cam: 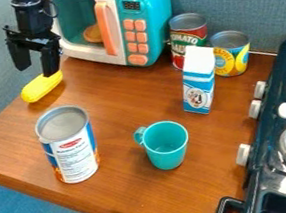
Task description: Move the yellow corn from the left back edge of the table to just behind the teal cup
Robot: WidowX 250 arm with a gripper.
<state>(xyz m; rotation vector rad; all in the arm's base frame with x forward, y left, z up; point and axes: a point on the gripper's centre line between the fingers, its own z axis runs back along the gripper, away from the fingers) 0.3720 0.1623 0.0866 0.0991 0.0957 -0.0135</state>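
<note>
- The black two-finger gripper point(36, 63) hangs at the upper left, its two fingers apart, with nothing between them.
- The yellow toy corn cob point(43, 87) lies on its side on the wooden tabletop point(115, 107), near the left edge and just below the gripper in the view. One fingertip overlaps its upper end; whether the two touch, I cannot tell.
- As for progress, no grasp is made: the cob rests on the wood, ungripped. Judged from this, any lifting or carrying of it is left to do.
- The teal-and-white toy microwave point(146, 27) stands behind, to the right of the gripper in the view, with an orange handle point(105, 28) upright at its front. Inside is a round, orange-brown item point(92, 34).
- Beside the microwave, a tomato can point(188, 38) and a shorter yellow-labelled can point(231, 54) stand upright near the back wall.
- A blue-and-white milk carton point(198, 81) stands upright in front of those cans.
- Nearer the camera, a large can with a nutrition label point(71, 149) stands upright, well apart from the teal mug point(166, 148), also upright, its handle toward that can.
- The dark toy stove point(267, 160) runs along the right edge, with pale knobs and round burners.
</note>
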